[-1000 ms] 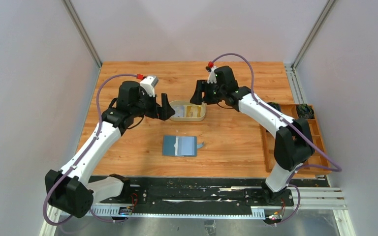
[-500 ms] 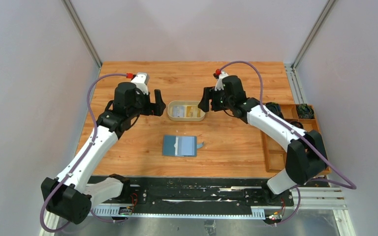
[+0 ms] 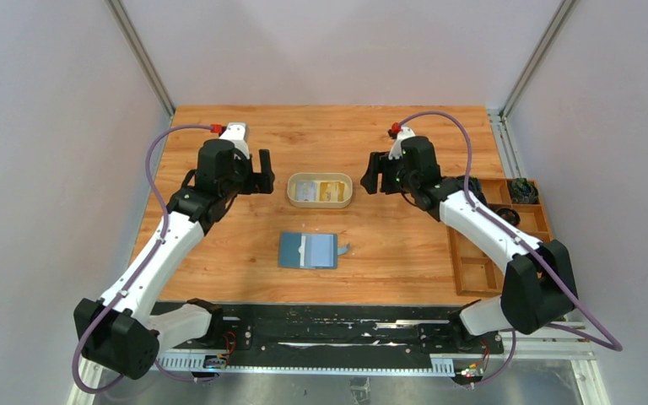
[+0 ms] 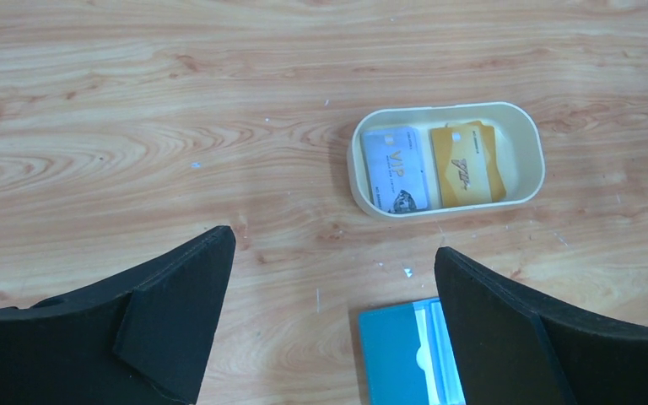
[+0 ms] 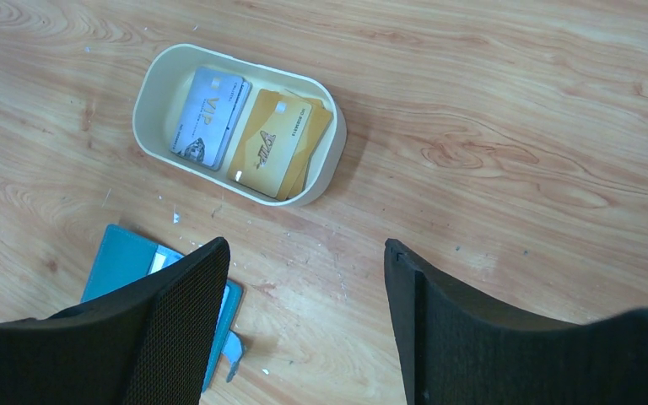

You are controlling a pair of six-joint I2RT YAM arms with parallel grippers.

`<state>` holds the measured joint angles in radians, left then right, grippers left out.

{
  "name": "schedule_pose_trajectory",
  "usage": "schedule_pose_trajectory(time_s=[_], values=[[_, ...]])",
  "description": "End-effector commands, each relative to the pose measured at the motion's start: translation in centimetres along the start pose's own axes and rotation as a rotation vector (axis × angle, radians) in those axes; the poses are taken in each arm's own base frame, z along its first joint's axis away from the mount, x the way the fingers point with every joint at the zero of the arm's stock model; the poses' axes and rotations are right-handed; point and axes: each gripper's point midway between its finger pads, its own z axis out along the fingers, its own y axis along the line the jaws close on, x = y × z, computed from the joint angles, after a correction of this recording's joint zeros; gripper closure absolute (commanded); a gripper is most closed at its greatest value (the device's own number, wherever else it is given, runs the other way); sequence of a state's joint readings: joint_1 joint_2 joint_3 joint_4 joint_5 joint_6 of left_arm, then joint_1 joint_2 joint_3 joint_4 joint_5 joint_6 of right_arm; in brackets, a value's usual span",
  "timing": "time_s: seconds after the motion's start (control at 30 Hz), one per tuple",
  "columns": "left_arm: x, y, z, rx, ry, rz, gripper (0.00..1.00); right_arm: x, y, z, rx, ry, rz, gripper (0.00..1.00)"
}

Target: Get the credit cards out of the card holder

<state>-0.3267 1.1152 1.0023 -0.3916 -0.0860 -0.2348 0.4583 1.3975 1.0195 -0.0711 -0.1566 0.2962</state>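
The pale whitish card (image 3: 305, 191) and the yellow card (image 3: 332, 191) lie side by side in the tan oval tray (image 3: 320, 203). Both show in the left wrist view (image 4: 395, 169) (image 4: 468, 164) and the right wrist view (image 5: 209, 116) (image 5: 274, 142). The teal-blue card holder (image 3: 308, 251) lies open on the table nearer the arms, its tab at the right. My left gripper (image 3: 258, 173) is open and empty, left of the tray. My right gripper (image 3: 373, 173) is open and empty, right of the tray.
A brown compartmented wooden box (image 3: 457, 253) stands at the table's right edge, with dark items in its far compartments and the right arm crossing above it. Metal frame posts stand at the back corners.
Both grippers have drawn back from the tray, the left one to the left and the right one to the right. The cards and the card holder have not moved.
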Motion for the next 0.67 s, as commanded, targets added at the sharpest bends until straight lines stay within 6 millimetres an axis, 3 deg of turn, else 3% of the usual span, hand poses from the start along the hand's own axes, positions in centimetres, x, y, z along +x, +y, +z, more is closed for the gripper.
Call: schedule_pose_trajectory(time_s=[0.0, 0.33, 0.47, 0.63], values=[[-1.7, 0.7, -0.3, -0.021, -0.040, 0.000, 0.00, -0.3, -0.3, -0.3, -0.007, -0.022, -0.013, 0.29], [-1.8, 0.5, 0.1, -0.004, -0.045, -0.012, 0.00, -0.5, -0.5, -0.5, -0.015, -0.042, -0.010, 0.29], [-1.7, 0.3, 0.2, 0.009, -0.043, -0.014, 0.00, -0.7, 0.1, -0.5, -0.077, -0.051, -0.021, 0.41], [-1.9, 0.3, 0.0, 0.010, -0.046, -0.012, 0.00, -1.1, 0.9, -0.8, -0.139, -0.102, -0.043, 0.36]])
